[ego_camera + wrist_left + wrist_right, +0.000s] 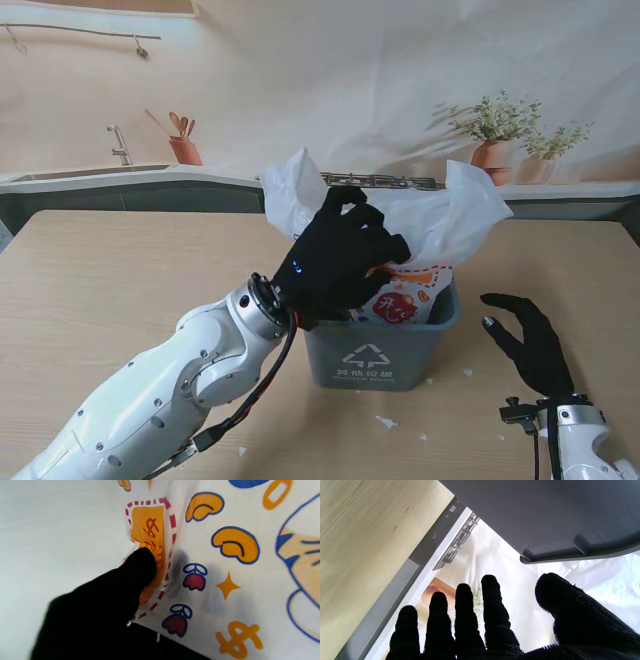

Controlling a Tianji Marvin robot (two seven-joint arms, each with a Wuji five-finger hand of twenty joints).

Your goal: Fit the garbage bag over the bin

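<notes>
Grey plastic bin point(380, 358), recycling mark facing me, mid-table; white garbage bag point(440, 215) with printed cartoon panels stands bunched up out of its mouth, not over the rim. My left hand point(335, 262): reaching into the bag at the bin's mouth, fingers curled against the film; grip uncertain. My right hand point(530, 340): right of bin, fingers spread, holding nothing

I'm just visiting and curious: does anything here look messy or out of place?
Yes. The white garbage bag billows up above the grey bin instead of folding over its rim, and small white scraps lie scattered on the table nearer to me.
</notes>
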